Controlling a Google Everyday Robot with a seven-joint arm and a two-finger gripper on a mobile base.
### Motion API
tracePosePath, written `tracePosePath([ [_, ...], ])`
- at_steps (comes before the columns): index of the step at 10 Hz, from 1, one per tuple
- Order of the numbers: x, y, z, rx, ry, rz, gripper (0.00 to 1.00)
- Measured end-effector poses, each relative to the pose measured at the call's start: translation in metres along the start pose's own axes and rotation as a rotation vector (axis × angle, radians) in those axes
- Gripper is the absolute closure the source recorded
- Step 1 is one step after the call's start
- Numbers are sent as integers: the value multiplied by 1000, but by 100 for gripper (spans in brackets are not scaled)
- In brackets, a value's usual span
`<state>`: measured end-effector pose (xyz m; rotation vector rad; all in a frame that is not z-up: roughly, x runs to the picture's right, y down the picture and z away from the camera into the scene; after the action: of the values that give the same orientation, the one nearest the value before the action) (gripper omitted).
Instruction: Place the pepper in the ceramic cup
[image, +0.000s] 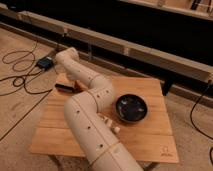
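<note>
Arm comes in over the near edge of the table and runs up across the left-centre of the top. It elbows near the middle, then a second link reaches to the far-left corner and folds back down. Gripper is the pale tip at the end of that chain, low at the left edge, just short of the far-left corner. It reads as one shape with a small red-orange bit by it, so can't tell how far open it is or whether it has hold of anything. Pepper: can't pick it out for sure, and can't tell if that red-orange bit is it. Cup: can't pick it out anywhere on the top. The arm hides a wide strip from the near edge to the far-left corner, so either could be behind it. Bowl is black and wide, upright, right of centre and nearer the right edge than the left, just beside the elbow link but apart from it; nothing discernible in it. Two small pale bits sit between arm and bowl, toward the near edge; can't tell if they're on the arm or on the wood. Small printed mark at the near-right corner. On the floor off the far-left corner there's a dark box with black cables looping away from it. Another cable runs off the right edge. Dark rack with a pale rail runs behind the far edge
</note>
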<state>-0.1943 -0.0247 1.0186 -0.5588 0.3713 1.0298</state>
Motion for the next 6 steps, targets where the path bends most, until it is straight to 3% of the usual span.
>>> tracePosePath([
  [6, -17, -1, -41, -30, -83, 9, 100],
])
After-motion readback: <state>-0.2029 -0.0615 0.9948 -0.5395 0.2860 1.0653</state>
